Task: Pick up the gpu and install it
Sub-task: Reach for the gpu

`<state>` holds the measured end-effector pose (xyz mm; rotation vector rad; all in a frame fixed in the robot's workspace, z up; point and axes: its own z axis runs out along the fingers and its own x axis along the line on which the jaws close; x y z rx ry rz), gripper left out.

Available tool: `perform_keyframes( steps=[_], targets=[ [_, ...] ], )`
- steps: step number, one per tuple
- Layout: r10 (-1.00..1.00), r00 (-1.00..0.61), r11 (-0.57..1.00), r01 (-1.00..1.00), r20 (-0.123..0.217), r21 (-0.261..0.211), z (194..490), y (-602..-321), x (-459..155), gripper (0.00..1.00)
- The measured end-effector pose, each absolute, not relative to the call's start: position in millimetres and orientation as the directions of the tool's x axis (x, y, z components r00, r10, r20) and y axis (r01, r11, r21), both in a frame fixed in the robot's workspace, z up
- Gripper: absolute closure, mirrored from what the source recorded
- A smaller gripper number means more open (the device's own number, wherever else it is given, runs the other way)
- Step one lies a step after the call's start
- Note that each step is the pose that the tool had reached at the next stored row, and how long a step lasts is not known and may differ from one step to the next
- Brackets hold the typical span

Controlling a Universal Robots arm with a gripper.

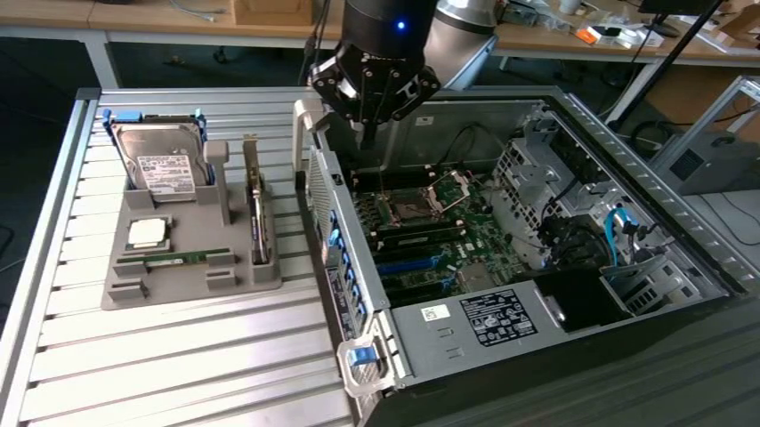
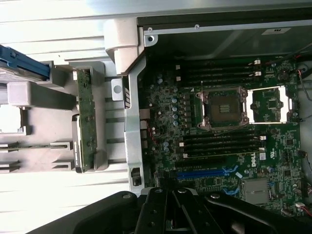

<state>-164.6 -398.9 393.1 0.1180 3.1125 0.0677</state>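
We see the gpu (image 1: 256, 209) standing on edge in the grey holder (image 1: 166, 276) on the surface (image 1: 178, 356), toward the exterior view's left. Right of it, our hand (image 1: 368, 133) hangs closed and empty above the open computer case (image 1: 416, 342).

The gpu (image 1: 256, 212) is dark brownish with a silver bracket, its holder (image 1: 166, 285) grey, the motherboard (image 1: 475, 236) green.

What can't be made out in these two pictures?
- Thin dark circuit card with silver bracket: exterior view, standing on edge in grey plastic holder, faces hidden.
- Green motherboard: wrist view, black claw covers part.
- Open metal computer case: exterior view, corner cut off by picture edge.
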Motion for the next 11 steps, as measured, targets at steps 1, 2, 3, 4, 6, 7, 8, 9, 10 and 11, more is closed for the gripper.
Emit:
perform_keyframes(
  steps=[1,2,3,4,6,7,8,9,10,11],
  targets=[
    [0.076,-0.997,0.996,0.075,-0.024,0.044,393.1,-398.9,-164.8,0.89],
    [0.076,-0.997,0.996,0.075,-0.024,0.044,393.1,-398.9,-165.0,0.89],
    [0.076,-0.997,0.996,0.075,-0.024,0.044,393.1,-398.9,-165.2,0.89],
    [0.076,-0.997,0.996,0.075,-0.024,0.044,393.1,-398.9,-165.4,0.89],
    [0.076,-0.997,0.996,0.075,-0.024,0.044,393.1,-398.9,-165.8,0.89],
    [0.076,-0.997,0.996,0.075,-0.024,0.044,393.1,-398.9,-166.1,0.89],
    [0.076,-0.997,0.996,0.075,-0.024,0.044,393.1,-398.9,-166.2,0.89],
    [0.076,-0.997,0.996,0.075,-0.024,0.044,393.1,-398.9,-166.5,0.89],
    [0.076,-0.997,0.996,0.075,-0.024,0.044,393.1,-398.9,-166.9,0.89],
    [0.076,-0.997,0.996,0.075,-0.024,0.044,393.1,-398.9,-167.1,0.89]
  ],
)
